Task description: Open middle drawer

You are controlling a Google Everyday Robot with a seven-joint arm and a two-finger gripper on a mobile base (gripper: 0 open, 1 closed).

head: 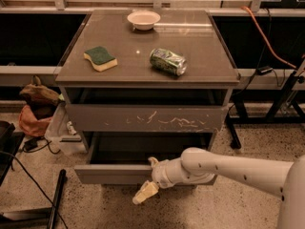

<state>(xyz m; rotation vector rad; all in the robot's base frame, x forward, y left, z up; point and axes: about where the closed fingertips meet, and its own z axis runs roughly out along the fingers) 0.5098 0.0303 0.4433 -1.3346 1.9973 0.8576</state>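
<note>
Camera view. Item: middle drawer (107, 174), plain grey-brown front, standing partly out of the cabinet at 6 o'clock under the scratched drawer (147, 119), with a dark gap showing behind its front. Gripper (146, 181) at the drawer's top lip, near the middle of the front; jaws spread, the upper one hooked over the lip, the lower one hanging pale in front and below, nothing clenched. Arm (233, 168) enters from 4 o'clock. Handling note: the pull looks best kept straight out toward 6 o'clock and level, with the hook seated behind the lip; an off-centre hold may skew the drawer on its runners. Cabinet top (200, 46): sponge (100, 58) at 9 o'clock, dented can (167, 61) on its side near centre, bowl (143, 19) at 12 o'clock, all well apart. Room: speckled floor (233, 209), orange cable (267, 37) at 2 o'clock, brown bag (37, 95) at 9 o'clock.
</note>
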